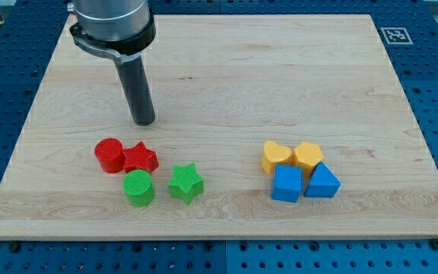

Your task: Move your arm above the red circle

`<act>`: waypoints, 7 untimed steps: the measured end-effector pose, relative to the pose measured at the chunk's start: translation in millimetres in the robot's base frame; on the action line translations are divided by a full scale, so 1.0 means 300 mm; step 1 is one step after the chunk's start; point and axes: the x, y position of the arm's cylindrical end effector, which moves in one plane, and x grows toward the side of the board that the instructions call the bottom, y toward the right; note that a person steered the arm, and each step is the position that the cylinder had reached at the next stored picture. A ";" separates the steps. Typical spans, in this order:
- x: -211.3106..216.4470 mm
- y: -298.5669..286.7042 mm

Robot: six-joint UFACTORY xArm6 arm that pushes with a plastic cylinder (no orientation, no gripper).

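Observation:
The red circle [109, 154] lies at the view's lower left on the wooden board [226, 68]. A red star [141, 158] touches its right side. My tip [144, 122] rests on the board just above and to the right of the red circle, a short gap away, almost straight above the red star. The dark rod rises from the tip to the arm's head at the view's top left.
A green circle [138, 188] and a green star [185, 183] lie just below the red blocks. At the right, a yellow heart [276, 157], a yellow hexagon [308, 156], a blue square [287, 183] and a blue triangle-like block [322, 182] sit clustered.

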 end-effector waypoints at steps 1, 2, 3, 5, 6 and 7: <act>-0.009 0.000; -0.020 0.000; -0.022 0.000; -0.028 0.000; -0.030 0.000; -0.033 0.000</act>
